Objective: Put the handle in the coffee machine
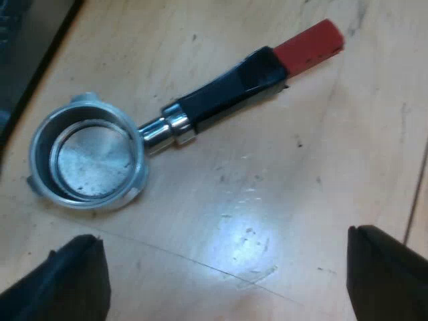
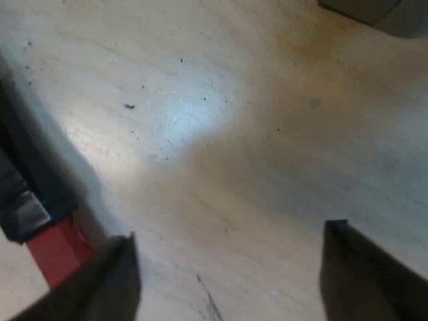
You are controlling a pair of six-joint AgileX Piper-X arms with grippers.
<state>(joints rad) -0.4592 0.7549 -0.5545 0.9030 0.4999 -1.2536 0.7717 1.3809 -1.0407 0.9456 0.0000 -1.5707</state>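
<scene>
Holder [image 1: 90,160] lies loose on the wooden table [image 1: 281,200], basket mouth up, bare metal bottom showing. Its dark handle [image 1: 227,93] rests flat on the wood, with the red end [image 1: 309,44] pointing away from the basket.

Our left gripper [image 1: 227,281] hangs over bare table just beside the holder, fingers wide apart, holding nothing.

Our right gripper [image 2: 234,274] is likewise spread, only table between the fingers. The red end [image 2: 57,251] sits close by one finger [image 2: 114,281]; we cannot tell whether they touch. A grey thing [image 2: 374,13] lies well apart from this gripper, unidentified.
</scene>
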